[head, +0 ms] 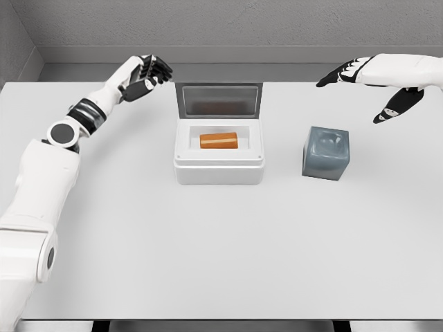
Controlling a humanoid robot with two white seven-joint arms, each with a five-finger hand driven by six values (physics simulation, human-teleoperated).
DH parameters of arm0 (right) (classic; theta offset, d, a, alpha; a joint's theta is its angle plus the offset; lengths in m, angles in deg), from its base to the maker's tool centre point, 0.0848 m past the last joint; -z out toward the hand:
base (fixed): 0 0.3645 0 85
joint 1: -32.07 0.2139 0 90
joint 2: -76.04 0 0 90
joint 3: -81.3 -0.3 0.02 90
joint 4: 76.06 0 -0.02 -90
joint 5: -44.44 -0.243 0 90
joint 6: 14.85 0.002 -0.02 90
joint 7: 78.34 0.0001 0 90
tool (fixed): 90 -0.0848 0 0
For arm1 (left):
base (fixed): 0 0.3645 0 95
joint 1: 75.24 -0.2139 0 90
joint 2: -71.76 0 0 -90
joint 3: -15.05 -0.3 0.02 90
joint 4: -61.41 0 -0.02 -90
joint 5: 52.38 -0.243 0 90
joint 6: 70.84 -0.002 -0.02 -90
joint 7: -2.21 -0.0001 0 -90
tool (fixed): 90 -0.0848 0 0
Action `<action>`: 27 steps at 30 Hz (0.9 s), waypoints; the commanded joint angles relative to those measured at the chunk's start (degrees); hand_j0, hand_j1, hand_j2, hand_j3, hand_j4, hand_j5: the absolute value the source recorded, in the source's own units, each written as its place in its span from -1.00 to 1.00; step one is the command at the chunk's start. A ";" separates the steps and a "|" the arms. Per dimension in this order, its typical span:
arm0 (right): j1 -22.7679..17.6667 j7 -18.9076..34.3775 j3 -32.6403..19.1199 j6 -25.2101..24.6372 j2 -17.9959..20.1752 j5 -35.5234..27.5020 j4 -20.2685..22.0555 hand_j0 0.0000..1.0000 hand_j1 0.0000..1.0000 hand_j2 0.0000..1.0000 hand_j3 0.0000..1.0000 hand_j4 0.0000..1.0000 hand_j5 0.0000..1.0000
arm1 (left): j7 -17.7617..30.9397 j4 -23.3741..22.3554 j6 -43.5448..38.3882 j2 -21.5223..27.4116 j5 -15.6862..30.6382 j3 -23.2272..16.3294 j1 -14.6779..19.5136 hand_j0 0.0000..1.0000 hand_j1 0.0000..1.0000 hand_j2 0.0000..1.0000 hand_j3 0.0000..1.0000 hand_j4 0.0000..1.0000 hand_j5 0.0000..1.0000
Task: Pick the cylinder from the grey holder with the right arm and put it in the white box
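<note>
The orange cylinder point(219, 140) lies on its side inside the white box point(219, 169), near the middle of the frame, its long axis running left to right across the box's recess. The box's lid point(219, 99) stands raised at the back, its grey inner face turned toward the camera.

To the right of the box and clear of it sits the grey holder point(326, 153), a rounded block with a shallow hollow in its top; nothing rests in it.

The right hand point(374, 83) hangs at the upper right of the frame, above and beyond the holder, its dark fingers spread and holding nothing, the thumb pointing down toward the holder.

The left hand point(147, 75) shows at the upper left, raised over the table's point(208, 256) far edge, fingers loosely bent and gripping nothing. Its arm runs down the left side of the frame.
</note>
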 commanded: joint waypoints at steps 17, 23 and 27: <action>0.00 -0.03 -0.09 -0.12 0.06 -0.36 -0.07 1.00 1.00 1.00 1.00 1.00 1.00 | -1.16 -2.49 -0.07 -1.94 -0.39 -0.17 1.05 -0.15 -0.15 -0.15 -0.15 -0.15 -0.15; 0.00 -0.03 -0.09 -0.12 0.06 -0.36 -0.07 1.00 1.00 1.00 1.00 1.00 1.00 | -0.72 -1.88 -0.07 -1.33 -0.30 -1.31 0.97 -0.15 -0.15 -0.15 -0.15 -0.15 -0.15; 0.00 -0.03 -0.09 -0.12 0.06 -0.36 -0.07 1.00 1.00 1.00 1.00 1.00 1.00 | -0.02 -1.79 -0.07 -1.06 -0.21 -1.22 0.88 -0.15 -0.15 -0.15 -0.15 -0.15 -0.15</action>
